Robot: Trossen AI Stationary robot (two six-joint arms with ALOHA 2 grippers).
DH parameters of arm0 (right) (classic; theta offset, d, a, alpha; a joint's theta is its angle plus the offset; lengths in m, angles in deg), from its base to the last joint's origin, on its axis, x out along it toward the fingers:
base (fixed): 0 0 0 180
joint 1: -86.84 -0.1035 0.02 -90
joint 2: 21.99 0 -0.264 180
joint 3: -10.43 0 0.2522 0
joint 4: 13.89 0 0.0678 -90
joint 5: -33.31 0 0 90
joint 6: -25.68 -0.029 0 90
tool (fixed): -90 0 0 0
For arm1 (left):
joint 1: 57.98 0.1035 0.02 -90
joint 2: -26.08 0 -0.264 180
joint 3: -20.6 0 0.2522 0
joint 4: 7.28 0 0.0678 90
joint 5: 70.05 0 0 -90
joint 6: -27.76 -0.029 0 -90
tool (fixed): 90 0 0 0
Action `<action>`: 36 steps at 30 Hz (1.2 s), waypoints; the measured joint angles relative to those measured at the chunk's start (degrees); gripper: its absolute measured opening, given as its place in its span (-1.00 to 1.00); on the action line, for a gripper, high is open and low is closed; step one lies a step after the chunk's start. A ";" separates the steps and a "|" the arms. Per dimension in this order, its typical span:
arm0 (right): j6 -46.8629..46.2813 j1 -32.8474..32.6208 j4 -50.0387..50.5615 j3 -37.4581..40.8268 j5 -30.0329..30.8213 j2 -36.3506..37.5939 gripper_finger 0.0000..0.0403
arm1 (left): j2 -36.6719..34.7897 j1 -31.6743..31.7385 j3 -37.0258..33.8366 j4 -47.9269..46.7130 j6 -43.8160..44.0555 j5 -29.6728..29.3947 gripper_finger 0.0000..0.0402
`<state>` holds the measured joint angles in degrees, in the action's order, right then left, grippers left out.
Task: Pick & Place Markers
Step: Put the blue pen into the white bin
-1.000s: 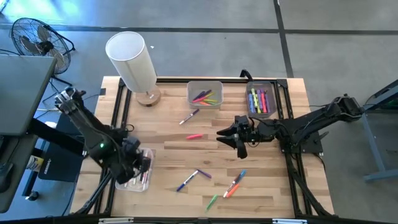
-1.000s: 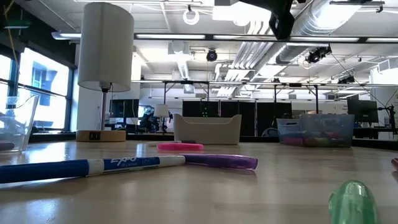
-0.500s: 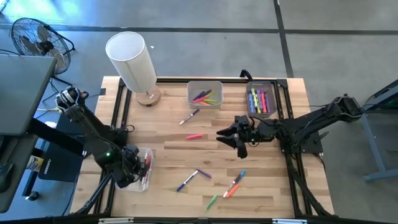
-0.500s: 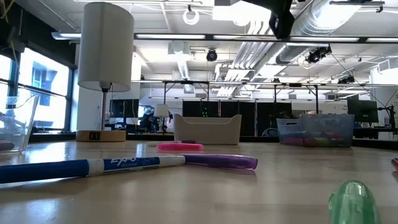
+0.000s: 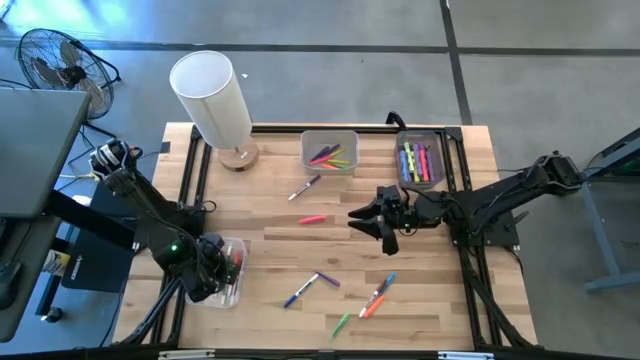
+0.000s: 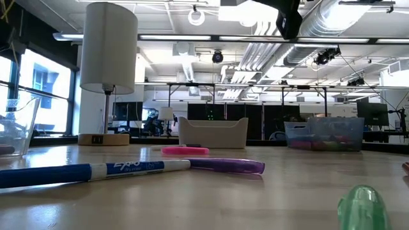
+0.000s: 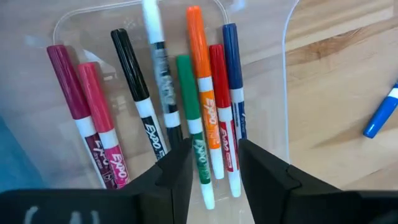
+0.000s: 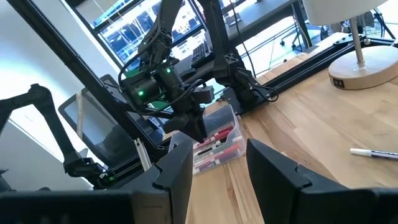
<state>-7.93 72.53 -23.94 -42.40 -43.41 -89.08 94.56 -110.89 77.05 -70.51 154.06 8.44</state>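
Your left gripper (image 7: 213,163) hangs over the clear bin (image 5: 232,288) at the bench's (image 5: 420,310) front left corner, its fingers parted with nothing between them; a row of markers (image 7: 198,118) lies inside the bin just beneath it. Your right gripper (image 5: 362,222) hovers above mid-bench, fingers apart and empty. Loose markers (image 5: 375,297) remain scattered towards the front edge, a pink one (image 5: 312,219) near the centre, and more sit in two bins (image 5: 329,150) along the back edge beside the lamp (image 5: 213,100).
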 joint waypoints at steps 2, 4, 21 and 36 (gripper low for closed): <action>0.04 0.00 0.00 0.00 0.00 0.00 -0.31 | -0.03 0.00 0.00 -0.06 0.02 -0.76 -0.38; 0.04 0.00 0.09 0.00 0.00 0.00 -0.31 | -0.07 0.00 0.68 -1.41 0.00 -2.39 -0.37; 0.14 0.02 1.73 0.00 0.01 0.00 -0.31 | -0.02 0.03 14.14 -16.25 -11.83 -11.95 -0.96; 0.60 0.03 2.11 0.00 0.28 0.00 -0.31 | 5.55 12.85 14.23 8.02 -54.49 -10.27 -1.00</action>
<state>-7.33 72.56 -21.83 -42.40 -43.13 -89.08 100.11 -98.04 91.28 -62.49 99.57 -1.83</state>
